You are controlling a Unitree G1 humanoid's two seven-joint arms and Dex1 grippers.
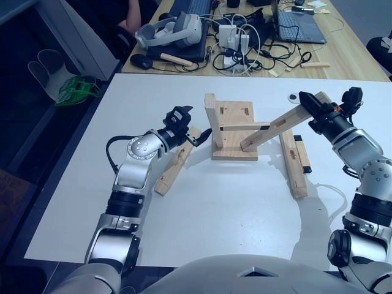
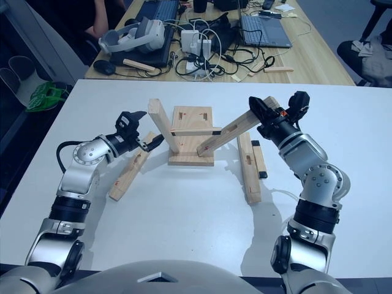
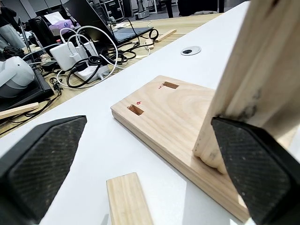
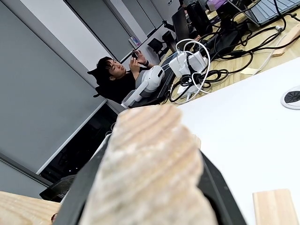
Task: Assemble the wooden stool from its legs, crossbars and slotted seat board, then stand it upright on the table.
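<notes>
The left gripper (image 1: 195, 124) stands spread wide, grasping nothing; its black pads (image 3: 47, 157) are dimpled rubber, and one sits just beside the foot of the upright leg (image 1: 212, 119), though contact cannot be told; the loose leg (image 1: 174, 160) lies flat under this wrist, its squared end pointing toward the seat board (image 1: 236, 149).

The right gripper (image 1: 311, 103) is clenched on the upper end of the slanted leg (image 1: 274, 125); that leg runs down at a tilt until its lower end meets the seat board; a thin crossbar (image 1: 244, 127) spans between the upright leg and the slanted leg.

The seat board lies flat near the middle of the white table (image 1: 214, 214); it is pale planed wood, rectangular, with small rectangular slots (image 3: 171, 85) cut into its face; all the legs are square-section sticks of the same light timber.

To the right of the board a further leg (image 1: 293, 162) lies flat, with a pale bar (image 1: 302, 153) with black ends just beside it.

The left wrist view brings out red marks next to two slots and a dark smudge low on the upright leg, which the eye views give as mere specks; the right wrist view gives the curved end grain of the slanted leg with black fingers on both sides, while the eye views give its whole length.
</notes>
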